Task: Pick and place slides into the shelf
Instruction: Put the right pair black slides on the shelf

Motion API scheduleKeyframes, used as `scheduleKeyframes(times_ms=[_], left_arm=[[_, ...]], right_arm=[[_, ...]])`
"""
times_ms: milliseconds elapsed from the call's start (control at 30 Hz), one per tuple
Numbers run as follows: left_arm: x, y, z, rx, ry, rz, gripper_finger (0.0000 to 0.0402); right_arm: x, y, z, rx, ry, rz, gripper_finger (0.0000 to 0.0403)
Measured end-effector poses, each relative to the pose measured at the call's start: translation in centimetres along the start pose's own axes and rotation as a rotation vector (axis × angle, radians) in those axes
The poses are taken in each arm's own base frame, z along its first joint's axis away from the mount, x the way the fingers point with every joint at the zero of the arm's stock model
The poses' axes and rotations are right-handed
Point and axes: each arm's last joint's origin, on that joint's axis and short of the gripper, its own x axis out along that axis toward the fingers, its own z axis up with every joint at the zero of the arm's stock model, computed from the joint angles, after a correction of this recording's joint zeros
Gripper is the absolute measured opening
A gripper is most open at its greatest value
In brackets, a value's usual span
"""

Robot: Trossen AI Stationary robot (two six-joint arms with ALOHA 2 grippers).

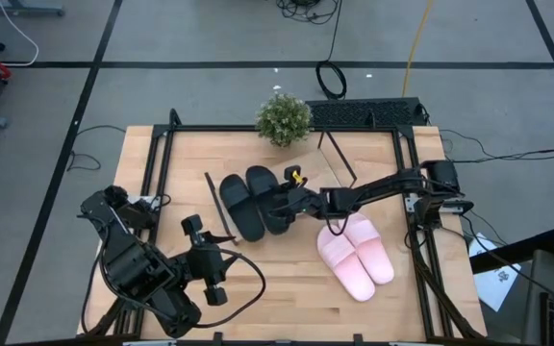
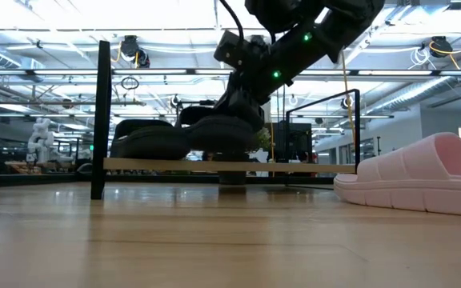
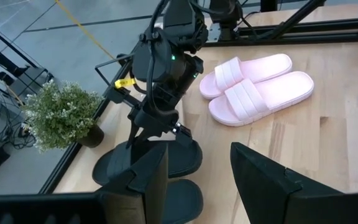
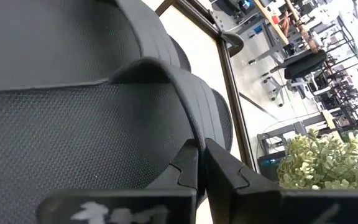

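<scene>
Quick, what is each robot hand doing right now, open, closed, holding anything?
Left end effector: open, empty, waiting at the table's near left.
Right end effector: closed on the strap of a black slide on the shelf.

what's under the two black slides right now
Both black slides rest side by side on the shelf, a light-wood board raised off the table. The right gripper sits over one slide, hiding part of it. The board beneath the soles is covered.
</scene>
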Motion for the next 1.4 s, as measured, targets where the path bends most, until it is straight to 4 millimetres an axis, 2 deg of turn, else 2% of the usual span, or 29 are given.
scheduleKeyframes(times_ms=[233,600,1033,1400], left_arm=[[0.0,0.0,0.0,-0.003,-0.001,-0.002,0.0175],[0.0,0.0,0.0,-0.003,-0.001,-0.001,0.0175],[0.0,-0.1,0.0,-0.003,-0.001,-0.002,0.0175],[1.8,-0.7,-0.8,0.017,0.027,0.034,0.0175]], right_arm=[[0.6,0.7,-0.4,-0.017,0.022,0.018,0.0001],[0.8,0.4,0.5,-0.006,-0.006,0.0,0.0001],[1.0,0.9,0.1,-0.014,0.017,0.018,0.0001],[1.4,1.2,-0.1,-0.013,0.018,0.013,0.0001]])
